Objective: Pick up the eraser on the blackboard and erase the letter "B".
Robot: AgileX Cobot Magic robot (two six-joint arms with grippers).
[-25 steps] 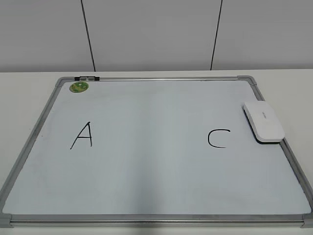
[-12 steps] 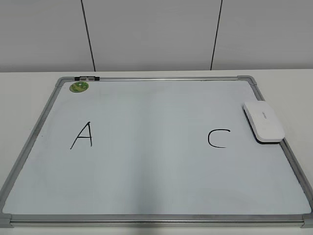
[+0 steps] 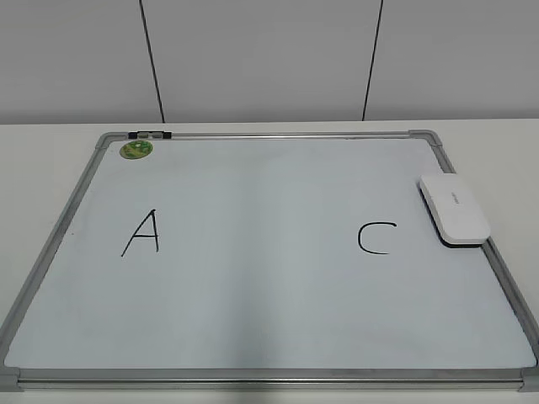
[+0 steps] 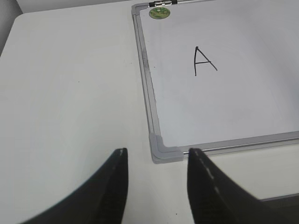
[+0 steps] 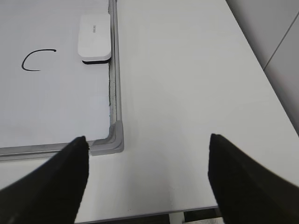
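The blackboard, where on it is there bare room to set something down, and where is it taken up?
On the blackboard, the widest bare patch is the middle, between the letter A and the letter C. The whole strip along the near frame is bare too. Taken: the right edge, where the eraser lies, and the far left corner with the green magnet.

I see a white blackboard (image 3: 269, 278) with a grey frame and black letters. The eraser (image 3: 455, 209) is white over a dark underside, and the round magnet (image 3: 136, 150) is mottled green.
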